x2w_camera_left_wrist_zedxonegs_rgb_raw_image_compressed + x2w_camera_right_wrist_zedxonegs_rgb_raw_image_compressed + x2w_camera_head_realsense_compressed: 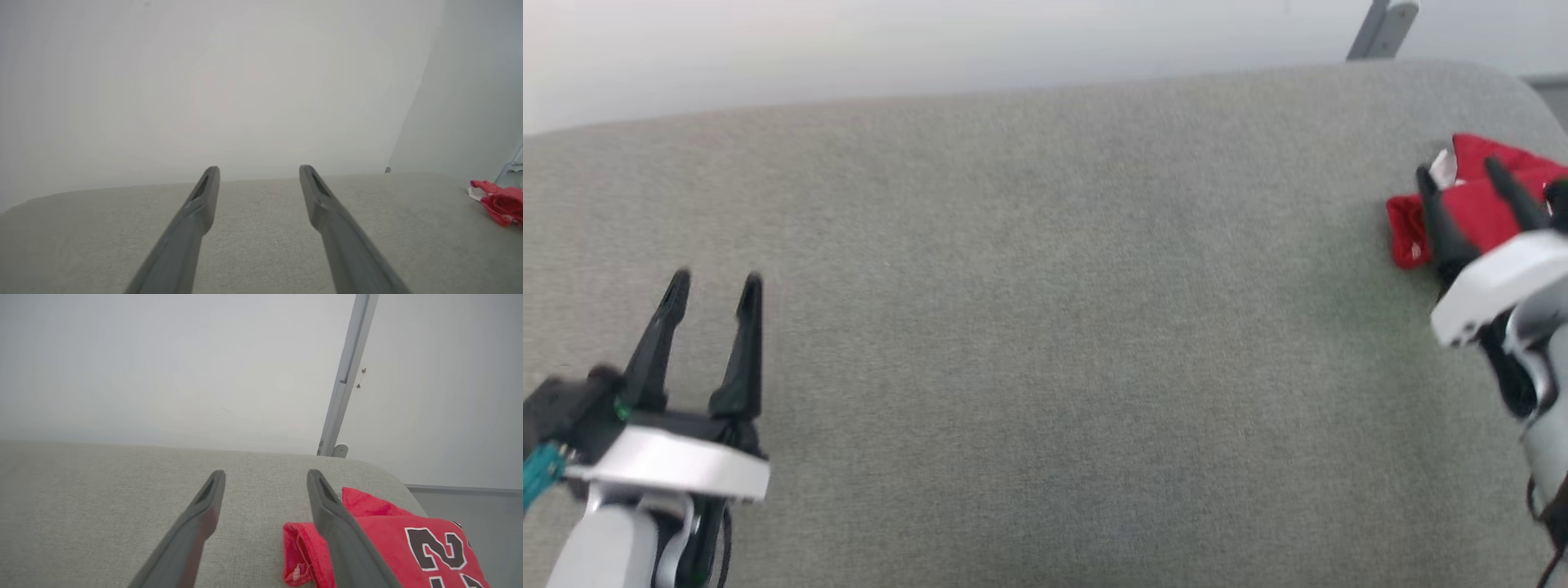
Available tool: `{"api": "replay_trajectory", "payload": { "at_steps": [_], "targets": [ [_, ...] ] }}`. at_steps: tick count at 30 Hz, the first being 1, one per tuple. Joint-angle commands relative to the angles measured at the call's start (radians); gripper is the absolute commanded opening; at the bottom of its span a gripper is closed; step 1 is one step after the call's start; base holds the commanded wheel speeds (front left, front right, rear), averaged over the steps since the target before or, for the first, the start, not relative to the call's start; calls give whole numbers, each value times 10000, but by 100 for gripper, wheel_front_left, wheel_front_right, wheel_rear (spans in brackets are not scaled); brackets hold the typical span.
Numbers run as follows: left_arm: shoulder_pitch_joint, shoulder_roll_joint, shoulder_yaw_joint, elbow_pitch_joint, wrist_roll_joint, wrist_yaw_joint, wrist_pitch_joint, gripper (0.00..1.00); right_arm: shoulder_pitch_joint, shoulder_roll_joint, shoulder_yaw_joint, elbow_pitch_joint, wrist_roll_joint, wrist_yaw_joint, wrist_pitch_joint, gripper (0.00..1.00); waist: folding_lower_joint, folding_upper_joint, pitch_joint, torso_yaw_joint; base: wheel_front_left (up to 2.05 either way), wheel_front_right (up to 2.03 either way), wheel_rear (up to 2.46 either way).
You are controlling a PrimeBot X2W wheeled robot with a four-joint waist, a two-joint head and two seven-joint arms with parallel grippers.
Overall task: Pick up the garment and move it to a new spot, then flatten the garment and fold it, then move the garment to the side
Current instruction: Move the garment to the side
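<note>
Garment (384, 539) | folded heap on surface (1045, 327), just beside right fingers (343, 543), well apart from left fingers (744, 351) | both pairs spread, empty | likely soft, light, limp: pinch the rolled near edge

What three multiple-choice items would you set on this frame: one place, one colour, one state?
1. Where on the grey fabric surface does the red jersey-style garment lie? A far right end; B centre; C left end.
2. Its numerals are: A yellow; B black, white-outlined; C blue.
3. The right gripper with long dark fingers is: A shut on the garment; B shut, empty; C open, nothing between its fingers.
Key: 1 A, the head view shows it by the right edge. 2 B, the right wrist view shows the numerals. 3 C, its fingers stand apart, empty.
</note>
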Motion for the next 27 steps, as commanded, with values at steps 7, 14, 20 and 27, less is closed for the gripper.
{"api": "replay_trajectory", "payload": {
  "at_steps": [7, 14, 20, 27],
  "targets": [
    [1319, -433, 929, -298, 492, -16, -50, 100, 1482, 144, 204, -739, 156, -8, -753, 100, 0, 0, -723, 384, 0, 0, 0],
    [2738, -896, 1655, -422, 867, -60, -50, 100, 3400, 505, -364, -1598, 267, -8, -1412, 100, 0, 0, -1589, 777, 0, 0, 0],
    [3615, -1050, 1969, -612, 811, -68, -50, 100, 4832, 915, -900, -2482, 64, -8, -1498, 100, 0, 0, -1918, 890, 0, 0, 0],
    [4222, -1086, 1979, -719, 503, -76, -50, 100, 6070, 1385, -1328, -3413, 6, -6, -1533, 100, 0, 0, -2171, 905, 0, 0, 0]
  ]
}}
